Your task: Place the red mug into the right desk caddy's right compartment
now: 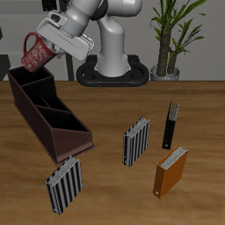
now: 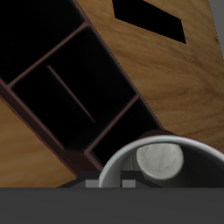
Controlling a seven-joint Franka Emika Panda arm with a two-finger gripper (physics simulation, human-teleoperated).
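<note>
Near: dark brown rectangular desk caddy with inner dividers lies diagonal on wooden table. Farther back: red speckled ceramic-looking mug hangs tilted in air over caddy's far end cell, gripper clamped at rim. Judgement: mug rigid, light, glazed and slippery; rim pinch suits it, but may swing or slip.

Even, soft light; faint shadows.

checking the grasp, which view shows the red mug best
The exterior view: the red mug shows whole from the side, held above the desk caddy. The wrist view shows only its rim and pale inside.
</note>
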